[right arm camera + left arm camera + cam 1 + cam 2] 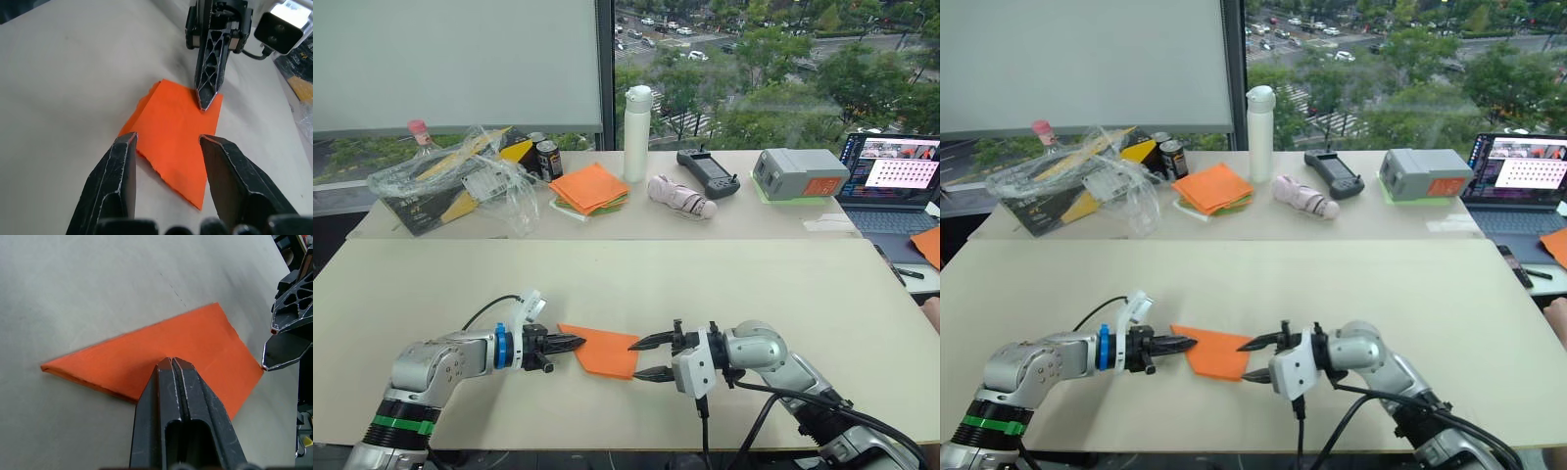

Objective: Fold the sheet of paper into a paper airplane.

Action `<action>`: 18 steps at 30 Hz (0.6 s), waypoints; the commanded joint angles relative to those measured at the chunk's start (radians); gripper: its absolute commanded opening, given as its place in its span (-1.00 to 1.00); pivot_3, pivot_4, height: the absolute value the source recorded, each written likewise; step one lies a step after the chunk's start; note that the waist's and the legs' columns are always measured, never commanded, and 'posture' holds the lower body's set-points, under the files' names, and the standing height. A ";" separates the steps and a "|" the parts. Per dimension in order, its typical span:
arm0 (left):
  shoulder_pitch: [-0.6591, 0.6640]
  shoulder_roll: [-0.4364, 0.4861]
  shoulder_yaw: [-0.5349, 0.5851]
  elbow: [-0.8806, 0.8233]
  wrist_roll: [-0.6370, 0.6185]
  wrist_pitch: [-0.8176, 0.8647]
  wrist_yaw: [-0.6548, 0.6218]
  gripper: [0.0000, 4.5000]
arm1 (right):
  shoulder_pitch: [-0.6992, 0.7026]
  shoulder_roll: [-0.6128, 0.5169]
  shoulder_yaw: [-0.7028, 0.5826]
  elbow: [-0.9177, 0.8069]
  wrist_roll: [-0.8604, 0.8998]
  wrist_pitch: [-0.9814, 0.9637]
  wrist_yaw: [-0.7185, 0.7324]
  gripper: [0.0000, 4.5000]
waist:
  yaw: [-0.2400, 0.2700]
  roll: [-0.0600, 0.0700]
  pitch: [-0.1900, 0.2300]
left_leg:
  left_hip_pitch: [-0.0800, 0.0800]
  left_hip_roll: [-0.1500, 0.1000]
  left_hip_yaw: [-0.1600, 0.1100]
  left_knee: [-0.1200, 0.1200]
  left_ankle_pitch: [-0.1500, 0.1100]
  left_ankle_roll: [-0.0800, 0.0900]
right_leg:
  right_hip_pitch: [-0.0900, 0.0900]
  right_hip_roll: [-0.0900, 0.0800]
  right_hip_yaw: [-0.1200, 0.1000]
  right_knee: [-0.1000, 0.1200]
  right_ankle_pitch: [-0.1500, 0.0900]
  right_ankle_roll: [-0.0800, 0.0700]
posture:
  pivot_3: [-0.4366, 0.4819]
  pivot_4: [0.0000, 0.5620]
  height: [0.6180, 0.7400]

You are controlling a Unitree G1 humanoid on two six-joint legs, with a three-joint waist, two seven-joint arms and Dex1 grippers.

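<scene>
Sheet of paper (604, 351), part-folded, flat on bench (705, 284): left end effector (576, 343) pressed together pinning it down, right end effector (636, 358) spread at its edge, presumably for creasing.

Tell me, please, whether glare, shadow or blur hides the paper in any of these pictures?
Left eye view: even daylight, the paper clear, only soft shadows under both grippers. Left wrist view: the shut left gripper covers part of the paper, its base blurred. Right wrist view: the open right gripper frames the paper, edges sharp, no glare.
</scene>
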 commanded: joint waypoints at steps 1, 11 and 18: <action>0.004 0.005 0.016 -0.023 0.001 0.006 -0.005 -0.99 | 0.003 -0.006 -0.002 -0.038 0.034 -0.013 0.004 0.01 | 0.000 0.000 0.000 | 0.000 0.000 0.000 0.000 0.000 0.000 | 0.000 0.000 0.000 0.000 0.000 0.000 | -0.05 -0.47 1.00; 0.005 0.007 0.012 -0.026 0.003 0.007 -0.008 -0.99 | -0.002 0.017 0.003 -0.013 0.010 -0.014 -0.014 0.01 | 0.000 0.000 0.000 | 0.000 0.000 0.000 0.000 0.000 0.000 | 0.000 0.000 0.000 0.000 0.000 0.000 | -0.05 -0.47 1.00; 0.007 0.007 0.015 -0.032 -0.001 0.013 -0.004 -0.99 | -0.021 0.041 0.008 0.024 -0.006 -0.028 -0.028 0.01 | 0.000 0.000 0.000 | 0.000 0.000 0.000 0.000 0.000 0.000 | 0.000 0.000 0.000 0.000 0.000 0.000 | -0.05 -0.47 1.00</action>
